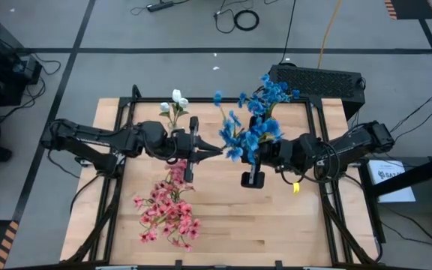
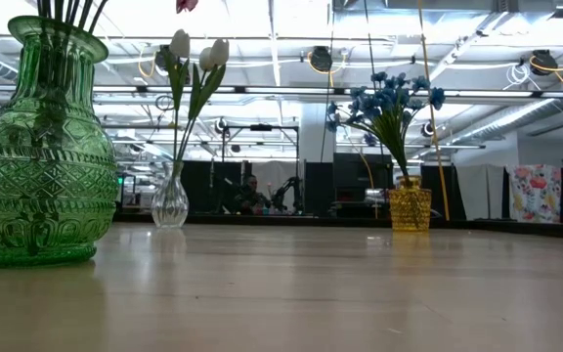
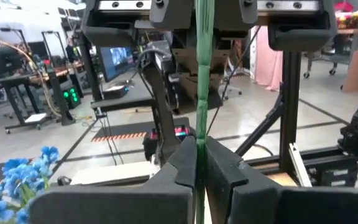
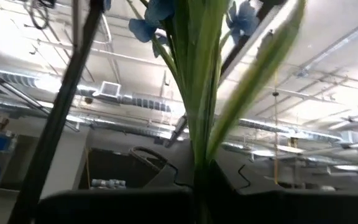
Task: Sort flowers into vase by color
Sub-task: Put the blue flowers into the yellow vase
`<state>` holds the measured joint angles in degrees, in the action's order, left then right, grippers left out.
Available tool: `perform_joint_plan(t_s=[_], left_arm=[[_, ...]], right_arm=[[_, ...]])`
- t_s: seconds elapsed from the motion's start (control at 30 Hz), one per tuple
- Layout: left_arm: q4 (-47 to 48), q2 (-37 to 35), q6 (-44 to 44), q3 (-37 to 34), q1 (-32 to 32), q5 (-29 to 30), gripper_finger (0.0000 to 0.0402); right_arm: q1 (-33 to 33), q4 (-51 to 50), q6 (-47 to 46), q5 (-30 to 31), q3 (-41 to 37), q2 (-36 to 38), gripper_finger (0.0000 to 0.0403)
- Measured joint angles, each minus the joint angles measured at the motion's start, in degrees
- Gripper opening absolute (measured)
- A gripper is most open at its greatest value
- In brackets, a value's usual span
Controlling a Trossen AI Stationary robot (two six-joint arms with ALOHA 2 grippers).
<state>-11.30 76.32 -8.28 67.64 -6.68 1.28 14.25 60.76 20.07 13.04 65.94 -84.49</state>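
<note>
Left tool (image 1: 193, 152) and right tool (image 1: 252, 171) (both mid-table) between flowers (image 1: 168, 210).

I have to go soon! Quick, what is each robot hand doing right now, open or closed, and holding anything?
Left gripper: closed on a green flower stem.
Right gripper: closed on a blue flower's stem.

table (image 1: 291, 225): wood | on it: 3 vases — green (image 2: 39, 147), clear (image 2: 170, 203), amber (image 2: 410, 208)

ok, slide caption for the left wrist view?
Left gripper shut on thin green flower stem, blue blossoms nearby.
</note>
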Motion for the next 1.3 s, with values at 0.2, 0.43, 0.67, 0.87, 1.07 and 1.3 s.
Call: perform_joint_plan(t_s=[0.2,0.43,0.67,0.87,1.07,1.3], left_arm=[[7.2,-3.7,0.4,-0.1,0.0,0.0,0.0011],[15.7,-7.6,0.5,0.0,0.0,-0.3,0.0011],[18.6,-8.0,0.5,0.0,0.0,-0.3,0.0010],[19.9,-7.9,0.5,0.0,0.0,-0.3,0.0010],[21.0,-7.9,0.5,0.0,0.0,-0.2,0.0014],[21.1,-7.9,0.5,0.0,0.0,0.6,0.0017]], right_arm=[[0.1,-8.0,-2.8,3.3,0.0,1.1,0.0072],[0.1,-16.2,-5.7,3.3,-0.1,1.6,0.0158],[-0.8,-15.9,-6.1,3.2,-0.1,1.6,0.0186],[-0.8,-16.8,-7.1,3.1,-0.1,1.6,0.0176],[-1.7,-16.9,-9.8,1.7,-0.1,1.3,0.0142],[-2.6,-17.3,-11.5,1.6,-0.1,1.3,0.0055]])
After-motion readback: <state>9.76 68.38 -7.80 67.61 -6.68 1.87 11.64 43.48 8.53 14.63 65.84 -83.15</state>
